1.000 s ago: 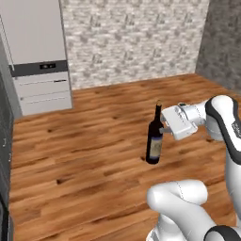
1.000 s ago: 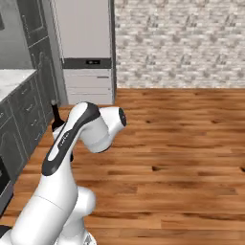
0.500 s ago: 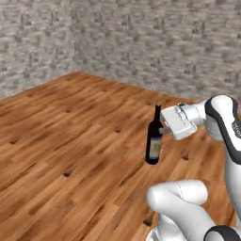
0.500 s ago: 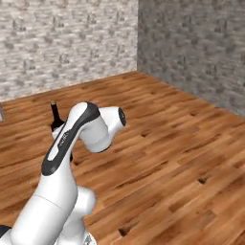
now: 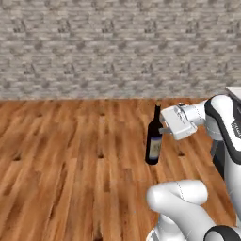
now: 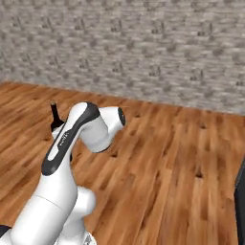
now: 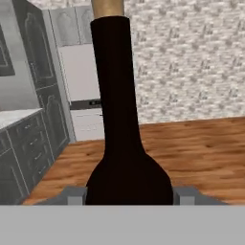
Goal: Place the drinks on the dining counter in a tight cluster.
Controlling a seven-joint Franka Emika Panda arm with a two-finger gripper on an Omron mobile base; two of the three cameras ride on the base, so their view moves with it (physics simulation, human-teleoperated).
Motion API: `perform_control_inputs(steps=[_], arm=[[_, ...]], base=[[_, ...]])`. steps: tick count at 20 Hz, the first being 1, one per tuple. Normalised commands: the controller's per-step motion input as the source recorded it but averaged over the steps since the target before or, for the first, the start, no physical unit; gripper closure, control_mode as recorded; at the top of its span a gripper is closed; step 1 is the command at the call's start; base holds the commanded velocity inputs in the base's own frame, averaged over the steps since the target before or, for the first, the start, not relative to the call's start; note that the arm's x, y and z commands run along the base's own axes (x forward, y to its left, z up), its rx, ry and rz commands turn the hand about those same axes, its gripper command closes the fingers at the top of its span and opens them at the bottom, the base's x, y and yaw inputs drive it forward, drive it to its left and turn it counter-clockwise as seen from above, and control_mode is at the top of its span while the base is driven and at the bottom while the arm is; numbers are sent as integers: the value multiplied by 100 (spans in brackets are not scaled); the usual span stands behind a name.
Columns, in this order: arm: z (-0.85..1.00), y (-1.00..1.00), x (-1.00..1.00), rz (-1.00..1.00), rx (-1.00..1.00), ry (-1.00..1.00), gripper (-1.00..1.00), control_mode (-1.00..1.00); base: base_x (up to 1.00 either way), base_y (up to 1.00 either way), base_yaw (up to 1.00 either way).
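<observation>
- A grey stone-brick wall spans the back of the room in both base views.
- A wood plank floor in warm brown runs up to the foot of that wall.
- In the hand view, tall grey cabinets with panelled doors stand at the left.
- Beside them, a built-in white fridge has a dark control strip below it.
- A pale countertop tops dark grey drawers with small handles.
- A white slab corner shows at the right edge of the left base view.
</observation>
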Motion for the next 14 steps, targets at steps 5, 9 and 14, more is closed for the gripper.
perform_control_inputs(steps=[5, 9, 14], arm=[[0, 0, 0, 0, 0, 0, 100, 100], [0, 0, 0, 0, 0, 0, 100, 100], [0, 0, 0, 0, 0, 0, 100, 100]], base=[[2, 5, -98], [12, 14, -88], [76, 9, -32]])
